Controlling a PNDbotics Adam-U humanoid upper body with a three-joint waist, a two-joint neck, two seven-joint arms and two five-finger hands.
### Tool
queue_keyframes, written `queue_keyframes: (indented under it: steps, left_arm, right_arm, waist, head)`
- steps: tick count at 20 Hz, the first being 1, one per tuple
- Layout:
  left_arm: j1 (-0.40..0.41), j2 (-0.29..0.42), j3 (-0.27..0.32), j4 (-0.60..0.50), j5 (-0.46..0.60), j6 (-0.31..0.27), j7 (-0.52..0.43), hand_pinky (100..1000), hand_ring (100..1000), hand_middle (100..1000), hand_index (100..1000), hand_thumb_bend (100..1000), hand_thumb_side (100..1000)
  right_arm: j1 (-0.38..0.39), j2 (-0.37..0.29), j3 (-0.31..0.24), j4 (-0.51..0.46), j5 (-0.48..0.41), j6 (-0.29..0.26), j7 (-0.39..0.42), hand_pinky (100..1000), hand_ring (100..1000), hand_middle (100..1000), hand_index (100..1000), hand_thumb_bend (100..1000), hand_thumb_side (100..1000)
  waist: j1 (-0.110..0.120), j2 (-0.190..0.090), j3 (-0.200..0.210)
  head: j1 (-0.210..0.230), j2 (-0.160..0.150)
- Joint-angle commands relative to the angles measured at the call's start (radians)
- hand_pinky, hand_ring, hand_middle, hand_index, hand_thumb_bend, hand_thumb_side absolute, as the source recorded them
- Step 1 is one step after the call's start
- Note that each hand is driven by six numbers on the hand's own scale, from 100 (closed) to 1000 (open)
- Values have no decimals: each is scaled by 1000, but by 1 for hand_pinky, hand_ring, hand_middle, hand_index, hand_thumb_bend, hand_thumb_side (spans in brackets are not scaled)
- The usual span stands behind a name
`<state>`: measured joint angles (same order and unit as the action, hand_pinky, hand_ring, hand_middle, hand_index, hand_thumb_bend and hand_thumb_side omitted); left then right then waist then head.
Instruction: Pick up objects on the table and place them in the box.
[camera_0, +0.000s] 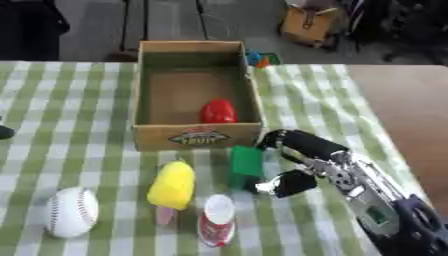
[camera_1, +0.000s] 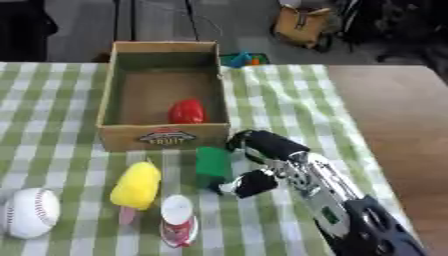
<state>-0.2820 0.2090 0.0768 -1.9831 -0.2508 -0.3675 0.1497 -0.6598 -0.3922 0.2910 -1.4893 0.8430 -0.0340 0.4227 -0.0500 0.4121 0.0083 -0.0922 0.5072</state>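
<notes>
Green-and-white checked cloth (camera_0: 79, 125) covers most of the bench (camera_0: 411, 105), whose bare brown wood shows along the right edge. An open cardboard box (camera_0: 198, 136) with a fruit label on its near wall stands toward the far edge of the cloth, near the middle, and a red object (camera_0: 218, 111) lies inside it against the near wall. Just in front of the box, a green block (camera_0: 247, 163) stands on the cloth. The right robot hand (camera_0: 293, 162) reaches in from the bench's near right corner; its dark fingers curve over the block's right side from above while the thumb (camera_0: 284, 185) sits low at the block's near right corner, so the robot hand is spread open around the green block, which still stands on the cloth. Left of the block lies a yellow ice-lolly toy (camera_0: 172, 186) with a pink stick pointing to the near edge. Beside that stick, a small red-and-white bottle (camera_0: 216, 220) stands upright. A baseball (camera_0: 71, 212) rests near the near left corner. Only a dark fingertip of the left robot hand shows, at the left edge of the left eye view.
</notes>
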Motion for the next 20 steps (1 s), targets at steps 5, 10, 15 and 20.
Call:
queue_keyframes:
  steps: [5,10,15,20]
  left_arm:
    - [-8,2,-3,-17,0,2,-5,548,531,572,624,140,957]
    - [-7,2,-2,-17,0,3,-6,549,532,573,625,139,958]
    - [-6,2,-1,-17,-2,6,-8,550,534,574,625,139,960]
    - [-5,2,-1,-17,-4,10,-13,551,536,576,626,138,961]
  right_arm:
    - [-18,-17,-2,-2,-13,14,-38,909,902,657,719,487,720]
    - [-17,-19,-2,1,-15,16,-52,898,884,595,652,476,691]
    - [-15,-21,-2,-4,-21,14,-65,891,875,576,630,472,679]
    - [-14,-28,-3,-20,-33,16,-86,872,856,547,599,443,670]
  waist:
    - [6,-17,1]
    - [6,-17,1]
    - [6,-17,0]
    - [6,-17,-3]
  head:
    - [-3,-13]
    - [-3,-12]
    - [-4,-11]
    - [-4,-11]
